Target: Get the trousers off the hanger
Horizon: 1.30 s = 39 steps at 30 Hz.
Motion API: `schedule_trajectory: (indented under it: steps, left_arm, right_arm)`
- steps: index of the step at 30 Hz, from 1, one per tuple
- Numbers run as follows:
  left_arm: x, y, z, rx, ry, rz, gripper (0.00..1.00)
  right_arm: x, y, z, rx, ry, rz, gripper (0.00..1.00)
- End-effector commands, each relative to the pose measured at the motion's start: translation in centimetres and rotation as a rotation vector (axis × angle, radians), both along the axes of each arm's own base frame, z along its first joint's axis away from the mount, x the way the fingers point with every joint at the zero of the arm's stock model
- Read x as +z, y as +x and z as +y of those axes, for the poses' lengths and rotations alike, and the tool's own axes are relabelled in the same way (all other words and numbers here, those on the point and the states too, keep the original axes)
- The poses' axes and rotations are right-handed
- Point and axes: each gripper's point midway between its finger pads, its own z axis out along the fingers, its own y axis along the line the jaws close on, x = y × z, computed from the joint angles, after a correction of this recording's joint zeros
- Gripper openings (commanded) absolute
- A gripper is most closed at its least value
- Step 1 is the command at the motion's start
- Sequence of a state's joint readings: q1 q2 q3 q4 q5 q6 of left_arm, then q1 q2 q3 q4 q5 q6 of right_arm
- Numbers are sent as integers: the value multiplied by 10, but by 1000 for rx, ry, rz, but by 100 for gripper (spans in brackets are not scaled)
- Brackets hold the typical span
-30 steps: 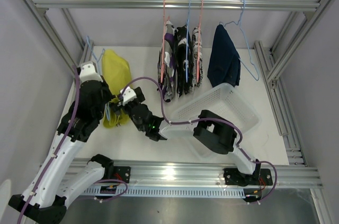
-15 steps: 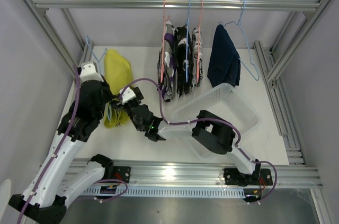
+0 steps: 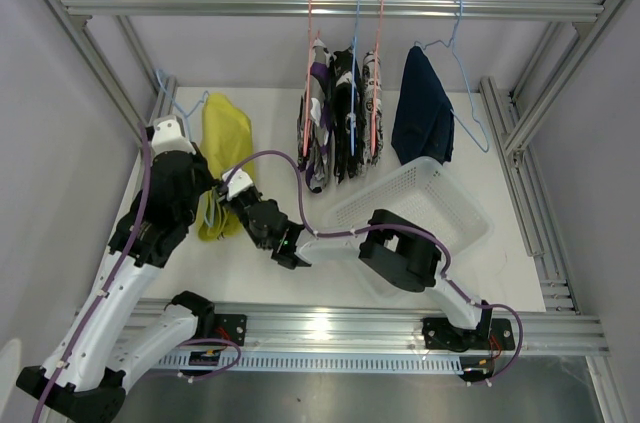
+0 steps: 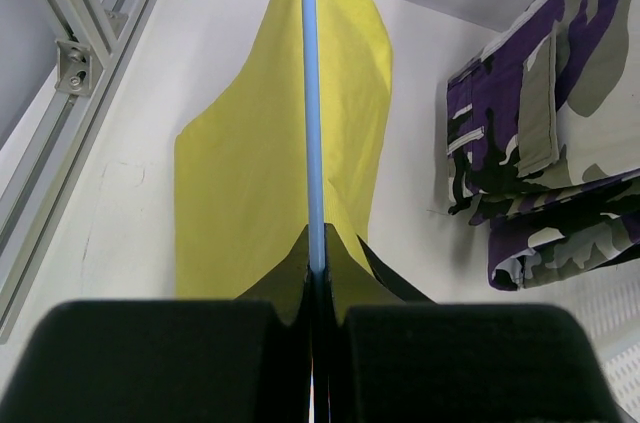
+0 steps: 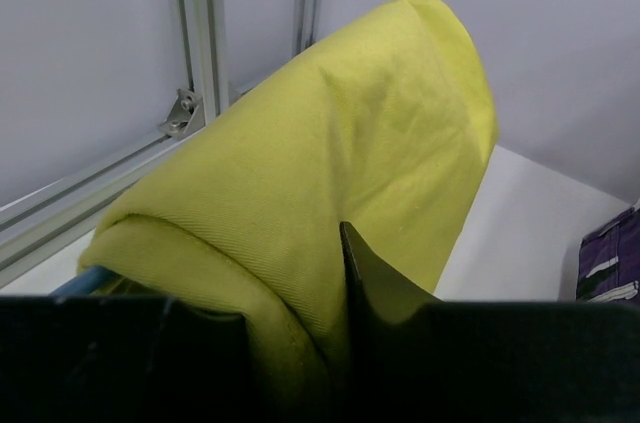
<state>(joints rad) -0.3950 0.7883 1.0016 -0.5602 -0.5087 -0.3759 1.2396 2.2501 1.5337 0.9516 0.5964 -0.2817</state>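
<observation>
The yellow trousers are draped over a blue hanger low at the left, off the rail. My left gripper is shut on the hanger's blue wire, which runs straight out from between its jaws in the left wrist view. My right gripper is at the trousers' near end. In the right wrist view a fold of the yellow trousers fills its jaws; one finger presses into the cloth and the other is hidden under it.
Purple camouflage trousers, black-and-white splatter trousers, grey-white trousers and navy trousers hang on hangers from the top rail. A white basket lies at the right. Frame posts flank both sides.
My right gripper has closed on the near end of the yellow trousers. The left gripper has kept its hold on the hanger.
</observation>
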Motion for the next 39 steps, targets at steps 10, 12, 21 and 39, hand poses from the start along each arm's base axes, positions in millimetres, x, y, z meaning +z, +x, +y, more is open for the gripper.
schedule_trajectory:
  steps: [10, 12, 21, 39]
  left_arm:
    - [21, 8, -3, -6, -41, -73, 0]
    - [20, 9, -1, 2, -37, -68, 0]
    - [12, 13, 3, 33, -17, -47, 0]
    - [20, 11, 0, 2, -80, -106, 0]
  right_arm:
    - [101, -2, -4, 14, 213, -59, 0]
    - [116, -6, -8, 15, 225, -70, 0]
    - [168, -18, -30, -3, 292, -86, 0]
    - [169, -16, -57, -42, 370, -10, 0]
